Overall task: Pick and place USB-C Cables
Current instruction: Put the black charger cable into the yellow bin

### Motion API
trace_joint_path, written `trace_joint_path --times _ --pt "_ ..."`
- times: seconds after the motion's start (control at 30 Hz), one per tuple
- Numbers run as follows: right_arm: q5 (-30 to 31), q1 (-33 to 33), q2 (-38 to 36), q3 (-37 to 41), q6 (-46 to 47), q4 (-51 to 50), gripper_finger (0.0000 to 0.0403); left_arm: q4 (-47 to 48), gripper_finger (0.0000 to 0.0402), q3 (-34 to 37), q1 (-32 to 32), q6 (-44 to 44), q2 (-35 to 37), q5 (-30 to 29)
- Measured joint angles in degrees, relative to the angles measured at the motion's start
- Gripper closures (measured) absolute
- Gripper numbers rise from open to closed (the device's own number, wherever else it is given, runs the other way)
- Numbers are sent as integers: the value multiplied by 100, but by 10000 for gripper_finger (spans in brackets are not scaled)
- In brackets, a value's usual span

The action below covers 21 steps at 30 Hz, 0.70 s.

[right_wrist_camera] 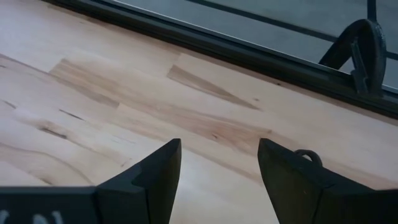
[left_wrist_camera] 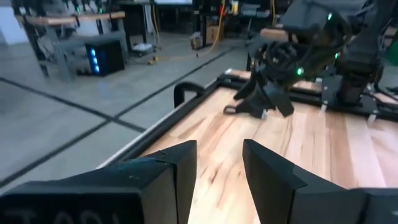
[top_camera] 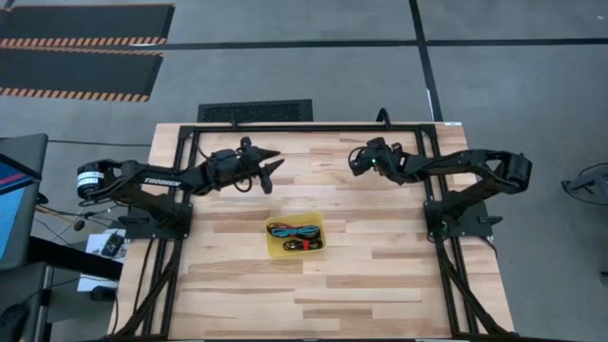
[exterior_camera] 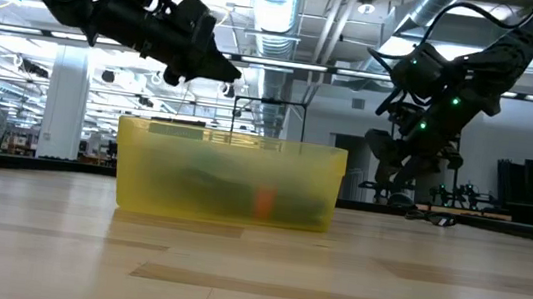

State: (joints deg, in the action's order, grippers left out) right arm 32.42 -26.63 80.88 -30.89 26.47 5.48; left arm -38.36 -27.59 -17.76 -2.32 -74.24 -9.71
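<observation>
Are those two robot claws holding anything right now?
No. The left end effector and right end effector both hang open and empty above the table; the cables lie in the yellow tray.

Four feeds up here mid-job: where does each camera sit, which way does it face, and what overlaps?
High view: overhead, straight down on the table; both arms, left pincer, right pincer, yellow tray of USB-C cables.
Low view: at tabletop height, level across to the tray; both arms hang above.
Left wrist view: past its own open fingers, across the wood to the right pincer.
Right wrist view: its open fingers, bare wood, the table's edge frame.
Shared: high and low views both show the tray.
</observation>
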Motion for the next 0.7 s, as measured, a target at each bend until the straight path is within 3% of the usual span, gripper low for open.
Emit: trace_joint_path --times 0.2,0.53,0.7 --pt "40 -9 0 0 1 35 165 -625 267 0 0 111 -218 -7" --pt "43 -16 0 0 -18 -374 165 -2435 255 -4 32 -184 -1561 33" --pt "13 -110 0 0 361 -735 165 -2512 255 -4 44 -57 -1489 183"
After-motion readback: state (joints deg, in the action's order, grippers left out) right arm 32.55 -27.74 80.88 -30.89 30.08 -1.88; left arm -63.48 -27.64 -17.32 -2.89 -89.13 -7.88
